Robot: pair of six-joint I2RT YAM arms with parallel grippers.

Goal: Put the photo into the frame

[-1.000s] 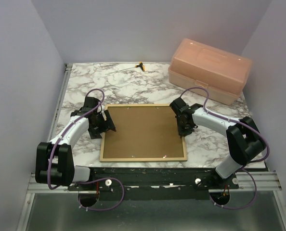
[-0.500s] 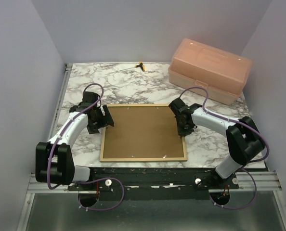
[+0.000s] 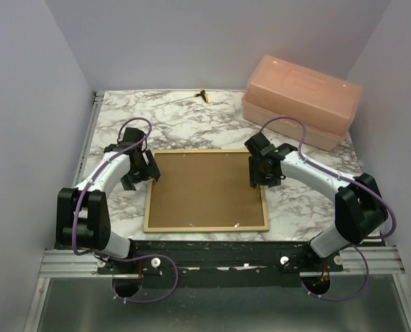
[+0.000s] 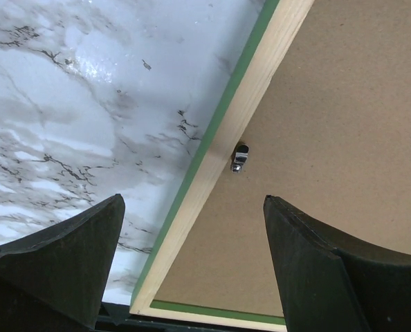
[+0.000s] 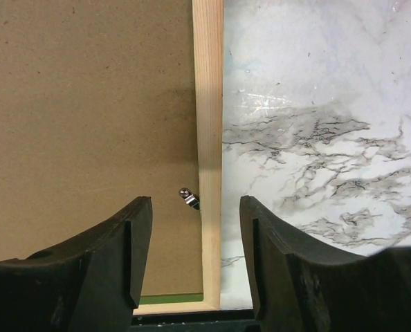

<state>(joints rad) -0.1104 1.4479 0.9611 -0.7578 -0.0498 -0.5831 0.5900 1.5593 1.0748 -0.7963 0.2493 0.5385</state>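
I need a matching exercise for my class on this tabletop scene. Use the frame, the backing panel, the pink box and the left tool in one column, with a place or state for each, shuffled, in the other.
Column one
1. frame
2. backing panel
3. pink box
4. left tool

Column two
A. at the far right corner of the table
B. lying back up, bare wood rails showing
C. open, above the frame's left rail
D. brown, seated inside the frame

Pairs: 1-B, 2-D, 3-A, 4-C
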